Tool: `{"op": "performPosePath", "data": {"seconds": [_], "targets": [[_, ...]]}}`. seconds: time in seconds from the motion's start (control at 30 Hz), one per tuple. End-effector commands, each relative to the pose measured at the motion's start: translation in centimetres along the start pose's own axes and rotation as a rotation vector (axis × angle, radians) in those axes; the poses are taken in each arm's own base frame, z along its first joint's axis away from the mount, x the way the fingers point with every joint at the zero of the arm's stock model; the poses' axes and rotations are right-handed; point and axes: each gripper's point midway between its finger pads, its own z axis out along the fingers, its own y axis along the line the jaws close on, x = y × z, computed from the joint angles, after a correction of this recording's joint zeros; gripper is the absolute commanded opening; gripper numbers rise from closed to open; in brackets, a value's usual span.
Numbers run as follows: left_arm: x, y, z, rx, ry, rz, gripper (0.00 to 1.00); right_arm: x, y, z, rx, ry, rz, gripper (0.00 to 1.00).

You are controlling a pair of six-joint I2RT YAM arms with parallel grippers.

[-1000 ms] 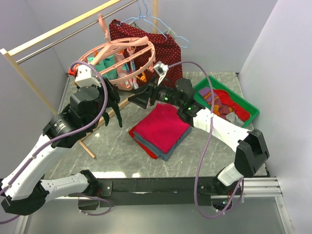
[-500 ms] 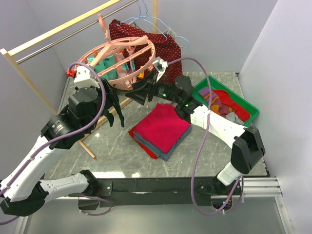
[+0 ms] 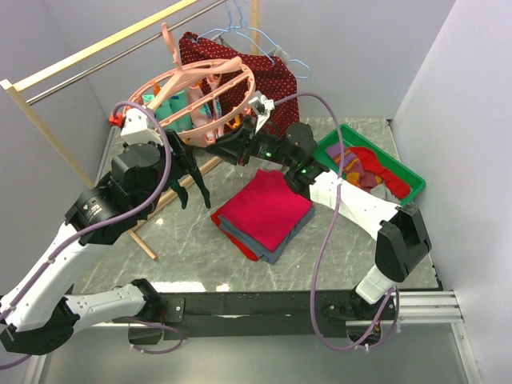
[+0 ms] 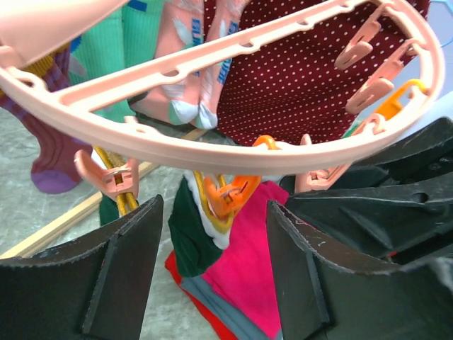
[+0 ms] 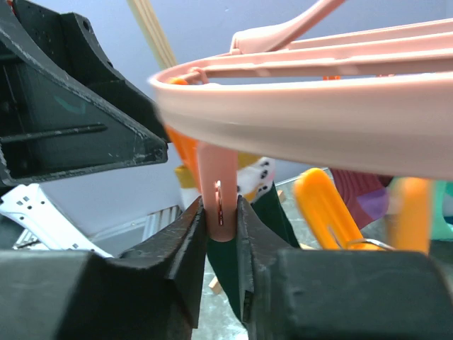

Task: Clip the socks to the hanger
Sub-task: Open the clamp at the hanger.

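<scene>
The dark green sock point(image 4: 190, 244) is hanging under the hanger point(image 4: 212, 151) at the back left, seemingly caught in an orange clip point(image 4: 228, 198), with the left gripper point(image 4: 212, 230) standing open around it, holding nothing, and the right gripper point(image 5: 221, 216) squeezing a neighbouring pink clip point(image 5: 218, 191), so clipping is likely finishing and a gentle release is coming next.

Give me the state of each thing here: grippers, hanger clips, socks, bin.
left gripper: open, either side of the green sock.
right gripper: shut on the pink clip.
pink clip: squeezed, hanging from the rim of the hanger.
green sock: hanging from an orange clip.
green bin: holding loose socks.
</scene>
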Motion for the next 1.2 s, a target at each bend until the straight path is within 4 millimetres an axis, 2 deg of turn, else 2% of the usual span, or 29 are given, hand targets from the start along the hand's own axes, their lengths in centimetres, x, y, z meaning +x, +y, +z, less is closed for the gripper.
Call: {"op": "performPosePath", "data": {"seconds": [0.0,0.13,0.37,0.6,0.87,1.17], "targets": [[-1.4,-0.8,-0.7,0.031,-0.011,-0.049,0.65,-2.7,1.5,0.0,-0.041,-0.064,-0.069,0.2],[-1.5,-1.3,-0.9,0.047,0.009,-0.062,0.66,-2.6,1.8,0.0,-0.031,-0.053,-0.085,0.12],[-3.1,-3.9,-2.3,0.17,0.034,-0.133,0.66,-2.1,2.3,0.6,-0.023,-0.025,-0.125,0.08],[-3.0,-5.9,-2.5,0.244,0.077,-0.149,0.65,-1.9,3.5,1.4,-0.034,0.003,-0.166,0.06],[-1.4,-5.1,-1.2,0.187,0.091,-0.113,0.69,-1.6,5.1,2.1,-0.084,0.03,-0.19,0.04],[-1.7,-3.9,-0.4,0.123,0.035,-0.1,0.68,-1.5,5.7,2.4,-0.115,0.044,-0.194,0.04]]}}
